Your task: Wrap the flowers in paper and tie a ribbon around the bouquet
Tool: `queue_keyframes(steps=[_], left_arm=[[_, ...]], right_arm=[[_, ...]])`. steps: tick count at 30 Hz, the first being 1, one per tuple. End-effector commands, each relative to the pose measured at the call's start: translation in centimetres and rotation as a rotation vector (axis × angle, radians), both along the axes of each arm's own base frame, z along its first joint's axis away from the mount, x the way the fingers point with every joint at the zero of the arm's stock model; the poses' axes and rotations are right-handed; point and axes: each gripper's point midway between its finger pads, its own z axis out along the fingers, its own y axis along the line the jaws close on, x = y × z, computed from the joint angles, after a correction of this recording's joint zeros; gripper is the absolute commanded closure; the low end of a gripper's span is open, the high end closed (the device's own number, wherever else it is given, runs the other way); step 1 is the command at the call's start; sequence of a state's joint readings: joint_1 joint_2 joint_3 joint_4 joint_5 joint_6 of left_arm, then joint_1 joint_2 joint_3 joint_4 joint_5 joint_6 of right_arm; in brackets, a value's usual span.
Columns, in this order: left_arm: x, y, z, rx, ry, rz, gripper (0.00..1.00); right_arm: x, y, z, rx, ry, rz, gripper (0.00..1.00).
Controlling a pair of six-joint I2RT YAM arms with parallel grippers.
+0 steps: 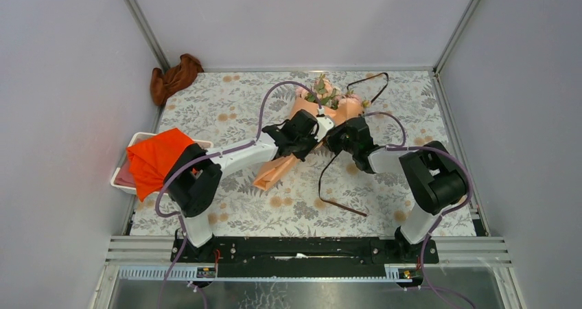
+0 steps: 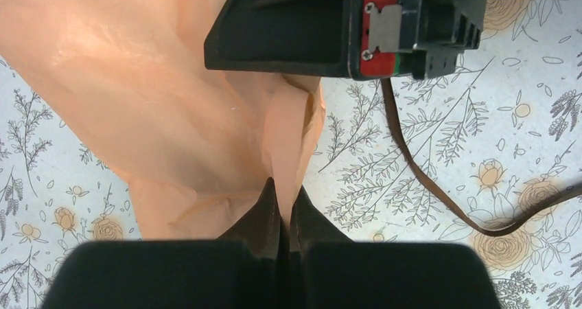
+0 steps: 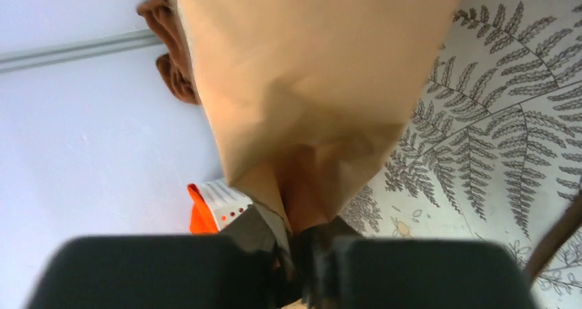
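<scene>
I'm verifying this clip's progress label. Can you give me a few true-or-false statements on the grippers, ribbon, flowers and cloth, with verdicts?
1. The left gripper pinches a fold of the paper. True.
2. The ribbon is knotted around the bouquet. False: it trails loose over the table, with no knot visible.
3. The flowers stick out of the cone's far end. True.
4. The orange cloth covers the bouquet. False: it sits in the white tray at the left edge.
5. The right gripper is clear of the paper. False: it is closed on it.
</scene>
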State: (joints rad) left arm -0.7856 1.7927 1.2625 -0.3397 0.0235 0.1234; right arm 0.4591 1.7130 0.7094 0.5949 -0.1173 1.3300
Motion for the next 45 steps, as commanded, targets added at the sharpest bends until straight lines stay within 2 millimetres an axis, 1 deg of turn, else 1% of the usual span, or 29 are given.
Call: queue_keyframes(steps=[1,2,4,5,7,9,11,13,15,16,18,21,24,27,30,32,35,36,38,41,43,45], left_arm=[[0.1,-1.4,1.1,-0.025,-0.009,-0.043,1.00],[-0.3,-1.7,1.2,-0.028,0.001,-0.065,0.95],[-1.6,-2.5,1.8,-0.032,0.015,-0.167,0.68],[-2.8,-3.1,2.3,-0.036,0.019,-0.229,0.58],[-6.0,-4.3,3.4,-0.054,0.028,-0.397,0.45],[-9.8,-5.2,4.4,-0.078,0.044,-0.585,0.36],[-13.2,-5.6,4.7,-0.098,0.056,-0.741,0.30],[-15.4,-6.0,4.0,-0.101,0.052,-0.862,0.26],[-16.8,-6.6,2.6,-0.076,0.045,-0.957,0.24],[-17.0,-6.9,1.8,-0.061,0.039,-0.992,0.24],[-16.8,-7.4,0.4,-0.028,0.022,-1.042,0.23],[-15.8,-7.8,-1.9,0.032,-0.014,-1.100,0.20],[-14.7,-8.1,-3.5,0.088,-0.077,-1.162,0.17],[-13.4,-8.8,-4.2,0.126,-0.144,-1.189,0.17],[-12.5,-9.5,-4.6,0.150,-0.181,-1.202,0.17],[-12.0,-9.6,-5.3,0.175,-0.186,-1.206,0.18],[-11.3,-9.4,-6.6,0.223,-0.183,-1.197,0.24],[-11.2,-9.2,-7.2,0.239,-0.178,-1.199,0.27],[-11.2,-8.8,-7.9,0.264,-0.172,-1.205,0.36],[-11.3,-8.1,-9.0,0.301,-0.148,-1.212,0.47],[-11.5,-7.6,-9.5,0.326,-0.127,-1.217,0.55],[-12.0,-6.9,-10.0,0.347,-0.103,-1.221,0.65]], right_arm=[[0.9,0.2,2.0,0.058,-0.078,0.042,1.00],[0.9,0.1,1.9,0.052,-0.077,0.050,1.00],[1.0,-0.2,1.8,0.040,-0.080,0.070,1.00],[1.3,-0.4,2.0,0.037,-0.086,0.082,1.00],[1.8,-0.7,2.1,0.020,-0.093,0.128,1.00],[2.4,-1.0,2.1,-0.005,-0.095,0.173,1.00],[2.8,-1.1,2.0,-0.034,-0.103,0.233,1.00],[3.2,-0.9,1.7,-0.057,-0.103,0.291,1.00],[3.3,-0.3,1.6,-0.067,-0.096,0.361,1.00],[3.3,-0.1,1.3,-0.072,-0.090,0.385,1.00],[3.6,0.1,1.2,-0.087,-0.085,0.421,1.00],[3.9,0.2,1.0,-0.120,-0.085,0.458,1.00],[4.0,0.3,0.6,-0.144,-0.076,0.499,1.00],[4.0,0.4,0.5,-0.146,-0.071,0.518,1.00],[4.0,0.4,0.2,-0.154,-0.067,0.525,1.00],[3.9,0.3,0.0,-0.161,-0.060,0.527,1.00],[3.9,0.2,-0.2,-0.172,-0.054,0.532,1.00],[3.9,0.2,-0.3,-0.175,-0.052,0.535,1.00],[3.9,0.1,-0.3,-0.180,-0.050,0.537,1.00],[4.0,0.1,-0.1,-0.182,-0.055,0.538,1.00],[4.1,0.2,0.2,-0.185,-0.061,0.538,1.00],[4.2,0.2,0.7,-0.190,-0.072,0.539,1.00]])
